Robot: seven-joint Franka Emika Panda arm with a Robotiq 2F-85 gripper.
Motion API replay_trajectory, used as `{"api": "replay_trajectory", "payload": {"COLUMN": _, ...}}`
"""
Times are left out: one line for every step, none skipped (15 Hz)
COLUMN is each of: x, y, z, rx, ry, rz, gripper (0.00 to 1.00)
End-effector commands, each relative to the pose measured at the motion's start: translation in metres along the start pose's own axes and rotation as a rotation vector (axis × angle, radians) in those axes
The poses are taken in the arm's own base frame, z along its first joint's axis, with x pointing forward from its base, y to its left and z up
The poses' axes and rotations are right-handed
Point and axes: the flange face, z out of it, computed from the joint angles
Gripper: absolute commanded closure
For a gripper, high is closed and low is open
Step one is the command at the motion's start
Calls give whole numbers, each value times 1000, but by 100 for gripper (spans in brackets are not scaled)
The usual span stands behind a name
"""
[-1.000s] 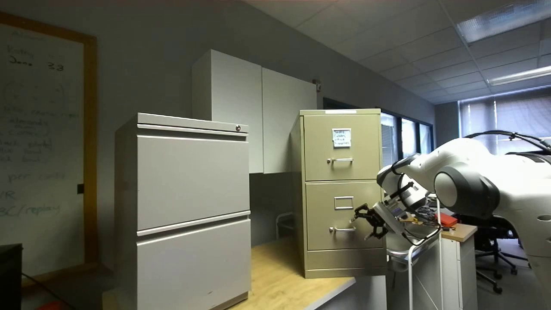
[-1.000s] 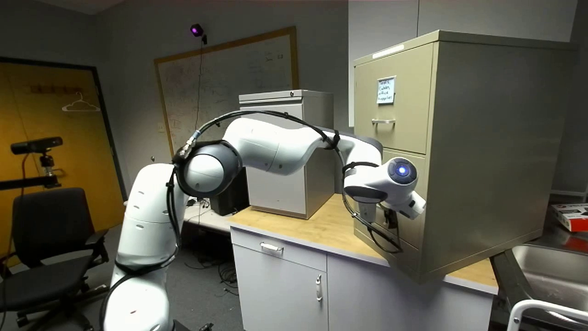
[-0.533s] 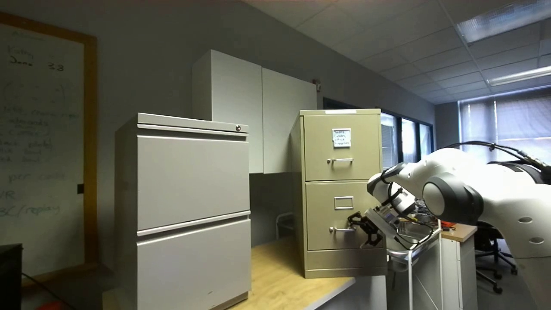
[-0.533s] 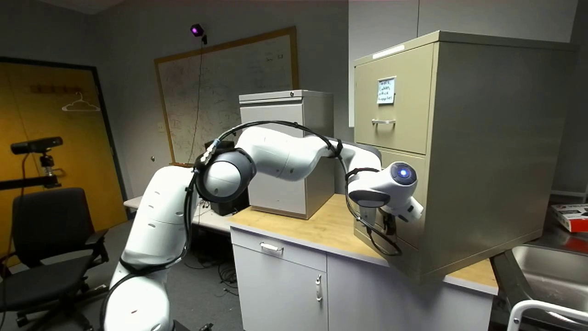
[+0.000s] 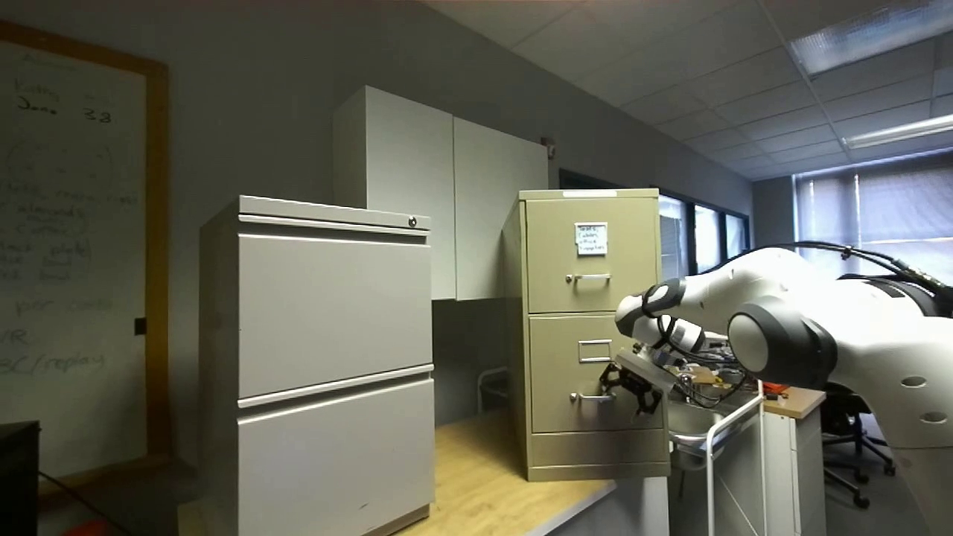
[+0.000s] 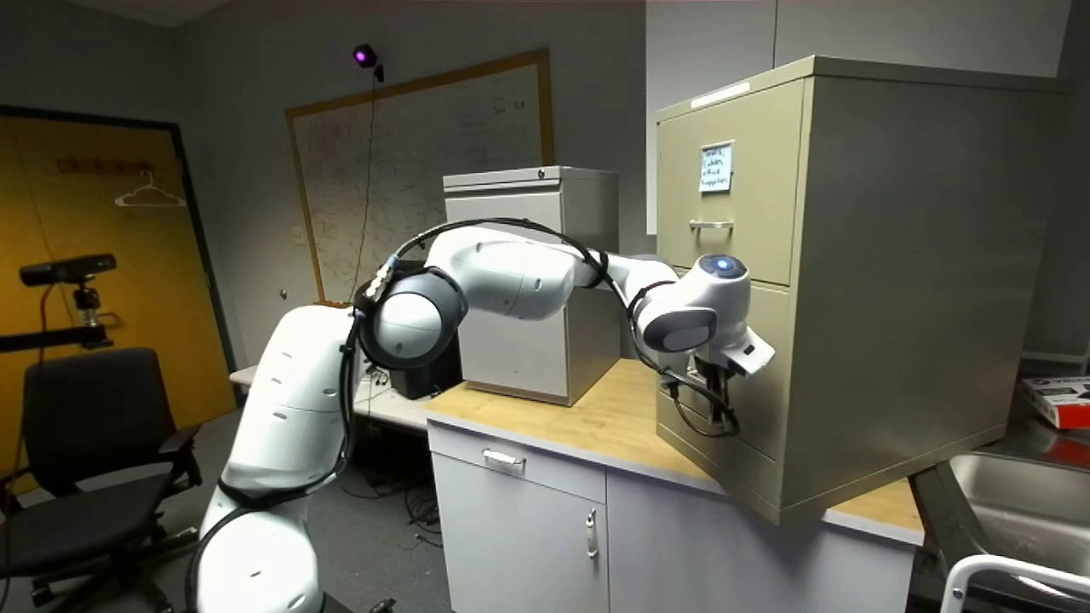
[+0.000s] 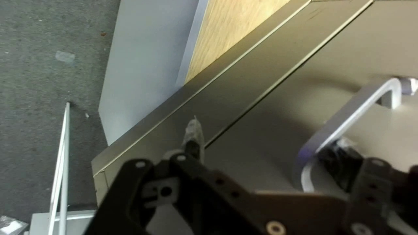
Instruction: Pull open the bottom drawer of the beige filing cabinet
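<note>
The beige filing cabinet [image 5: 592,327] stands on the counter with its drawers closed; it also shows in an exterior view [image 6: 911,289]. Its bottom drawer [image 5: 555,365] has a metal bar handle [image 5: 593,397]. My gripper [image 5: 624,400] is open at the right end of that handle. In the wrist view my gripper [image 7: 267,140] has its fingers wide apart, with the near end of the handle [image 7: 349,116] between them. The right finger's tip is close beside the bar; I cannot tell whether it touches. In an exterior view the hand [image 6: 715,387] is mostly hidden by the wrist.
A pale grey cabinet [image 5: 335,313] stands on the wooden counter [image 5: 484,476], left of the beige one. A sink [image 6: 1022,511] and a white metal rail [image 6: 1022,568] lie at the cabinet's other side. The beige cabinet's front corner overhangs the counter edge.
My gripper has stayed near the bottom drawer's handle. Over the last half second the wrist has tilted, with the hand's back rising. The drawer has not moved.
</note>
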Motion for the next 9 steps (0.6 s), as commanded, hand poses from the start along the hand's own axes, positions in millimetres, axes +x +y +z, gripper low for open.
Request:
{"api": "replay_trajectory", "payload": {"x": 14, "y": -16, "z": -14, "rx": -134, "ry": 80, "rz": 54, "gripper": 40}}
{"api": "replay_trajectory", "payload": {"x": 12, "y": -20, "z": -16, "rx": -158, "ry": 71, "rz": 46, "gripper": 47}}
{"api": "replay_trajectory", "payload": {"x": 12, "y": -25, "z": -17, "rx": -174, "ry": 68, "rz": 37, "gripper": 55}}
{"api": "replay_trajectory", "payload": {"x": 11, "y": -28, "z": -16, "rx": -188, "ry": 55, "rz": 20, "gripper": 63}}
{"api": "replay_trajectory", "payload": {"x": 10, "y": -31, "z": -15, "rx": -189, "ry": 36, "rz": -3, "gripper": 69}}
{"api": "replay_trajectory", "payload": {"x": 10, "y": -34, "z": -15, "rx": -192, "ry": 24, "rz": -22, "gripper": 78}}
{"api": "replay_trajectory", "payload": {"x": 10, "y": -37, "z": -14, "rx": -185, "ry": 8, "rz": -39, "gripper": 85}}
{"api": "replay_trajectory", "payload": {"x": 10, "y": -39, "z": -14, "rx": -176, "ry": -9, "rz": -59, "gripper": 92}}
{"api": "replay_trajectory", "payload": {"x": 10, "y": -39, "z": -15, "rx": -169, "ry": -30, "rz": -95, "gripper": 94}}
